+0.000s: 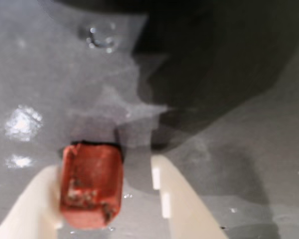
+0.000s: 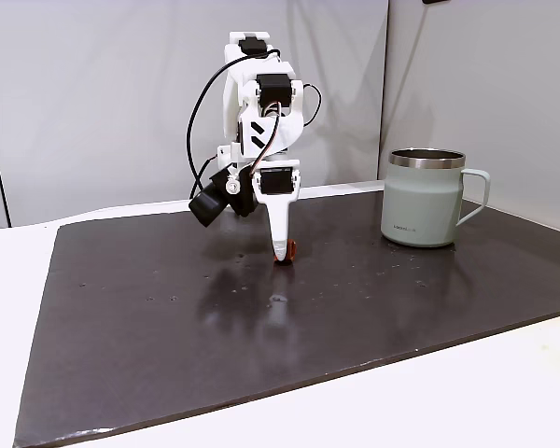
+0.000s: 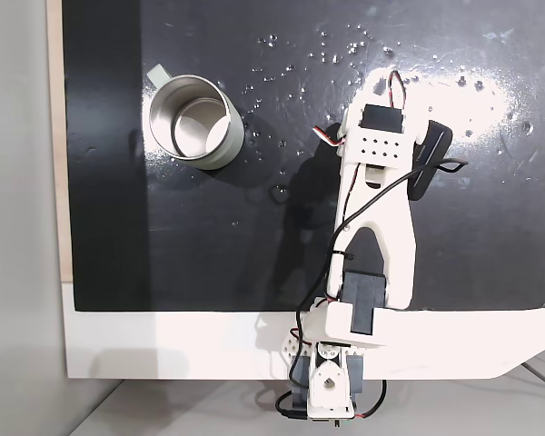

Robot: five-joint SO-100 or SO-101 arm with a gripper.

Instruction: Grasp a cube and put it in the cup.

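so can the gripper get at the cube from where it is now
Probably yes. In the wrist view the cube sits between the open gripper fingers, against the left one, with nothing blocking it. A fixed view shows the fingertips down at the mat beside the cube.

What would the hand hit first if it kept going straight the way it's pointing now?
Probably the dark mat: the hand points down, with the cube already between its fingers near the surface.

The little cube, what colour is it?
Rusty red-orange cube, clearest in the wrist view.
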